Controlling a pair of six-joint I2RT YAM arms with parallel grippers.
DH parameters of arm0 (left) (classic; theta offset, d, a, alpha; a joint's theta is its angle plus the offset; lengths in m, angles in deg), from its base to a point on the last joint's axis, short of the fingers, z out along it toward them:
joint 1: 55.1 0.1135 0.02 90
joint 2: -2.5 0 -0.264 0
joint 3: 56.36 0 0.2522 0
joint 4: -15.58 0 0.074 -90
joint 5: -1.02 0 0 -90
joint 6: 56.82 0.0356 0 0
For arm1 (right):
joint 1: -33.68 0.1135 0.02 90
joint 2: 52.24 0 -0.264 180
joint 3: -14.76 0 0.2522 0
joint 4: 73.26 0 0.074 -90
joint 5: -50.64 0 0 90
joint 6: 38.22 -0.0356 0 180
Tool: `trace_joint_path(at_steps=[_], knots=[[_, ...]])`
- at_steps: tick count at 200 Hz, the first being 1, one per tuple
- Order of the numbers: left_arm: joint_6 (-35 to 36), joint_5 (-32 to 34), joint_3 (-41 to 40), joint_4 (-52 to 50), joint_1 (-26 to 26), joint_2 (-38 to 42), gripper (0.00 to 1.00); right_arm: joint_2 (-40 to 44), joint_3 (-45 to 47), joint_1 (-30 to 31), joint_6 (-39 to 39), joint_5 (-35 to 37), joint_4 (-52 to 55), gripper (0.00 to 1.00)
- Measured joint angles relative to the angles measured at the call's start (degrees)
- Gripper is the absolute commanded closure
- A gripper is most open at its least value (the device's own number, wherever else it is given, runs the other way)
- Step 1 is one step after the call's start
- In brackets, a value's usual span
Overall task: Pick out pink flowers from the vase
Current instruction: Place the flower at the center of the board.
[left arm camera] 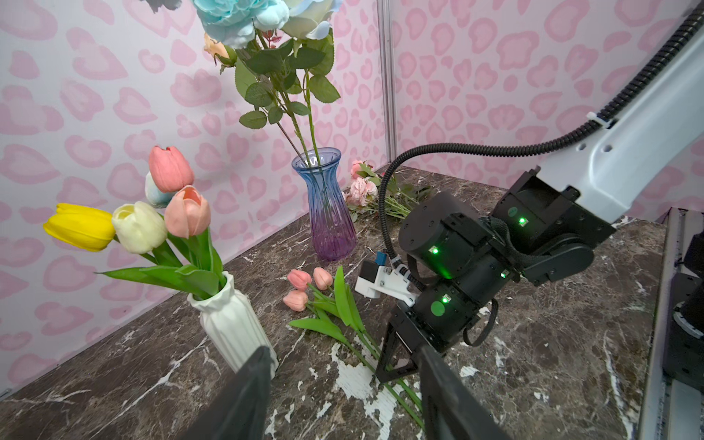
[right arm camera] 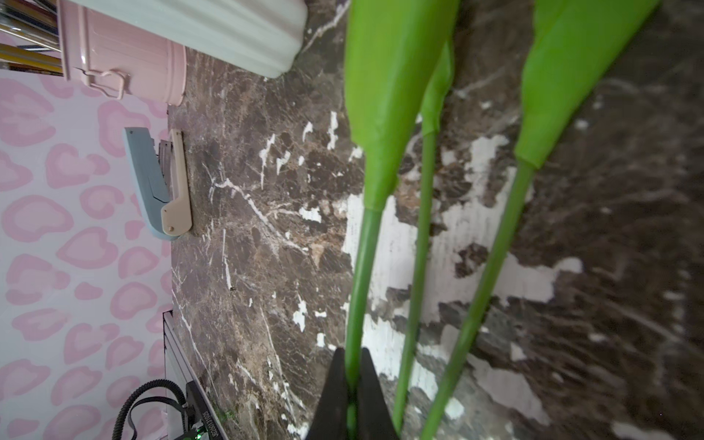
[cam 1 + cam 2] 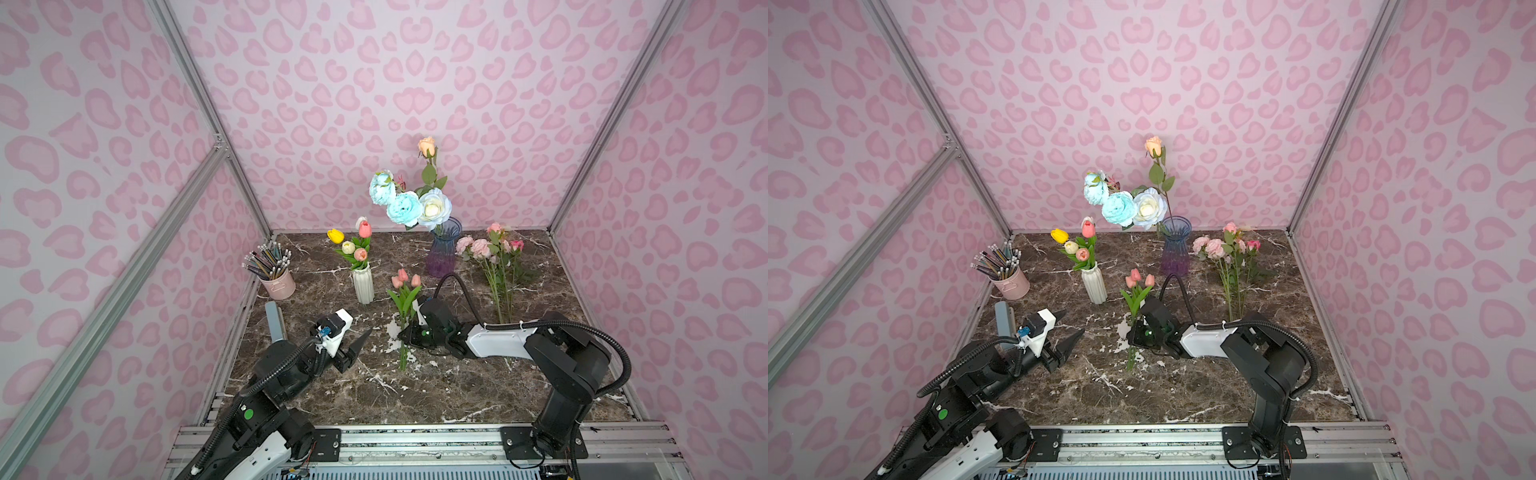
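The right hand (image 2: 352, 384) is pinched shut on one thin green stem (image 2: 365, 266) of three salmon-pink tulips (image 1: 304, 285) lying on the worktop (image 1: 533, 362). That stem runs straight ahead from its fingertips, with the blooms at the far end and two sister stems just beside it. The left hand (image 3: 1068, 325) hovers empty with its jaws apart. It is the nearer hand to the white ribbed vase (image 1: 232, 327) ahead of it, where two pink tulips (image 1: 186, 213) stand among yellow and cream ones.
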Motion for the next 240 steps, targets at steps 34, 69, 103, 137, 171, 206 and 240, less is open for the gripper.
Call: trace_joint_path(at_steps=[34,69,103,137,171,206,240], knots=[[0.4,0.1,-0.2,0.0,-0.2,0.5,0.37,-1.4,0.5,-0.3,-1.2,-0.1,-0.9,0.92],[0.4,0.5,-0.3,0.0,-0.3,0.9,0.37,-1.2,0.6,-0.3,-1.2,0.1,-1.0,0.79],[0.6,1.0,-0.3,0.0,-0.3,0.6,0.37,3.2,1.4,-0.1,0.2,2.1,0.8,0.63],[0.8,2.2,-0.5,0.1,-0.3,0.7,0.37,8.7,3.8,0.0,1.6,4.8,3.3,0.57],[0.6,4.0,-1.4,0.5,-0.3,-0.1,0.37,15.3,6.1,0.8,4.7,9.5,6.6,0.59],[-1.0,6.5,-1.2,3.8,-0.3,-7.2,0.45,23.6,12.3,4.6,12.4,15.1,-2.0,0.61],[-0.6,8.9,0.3,11.3,1.2,-17.3,0.50,24.7,26.0,5.7,22.8,18.0,-25.7,0.62]])
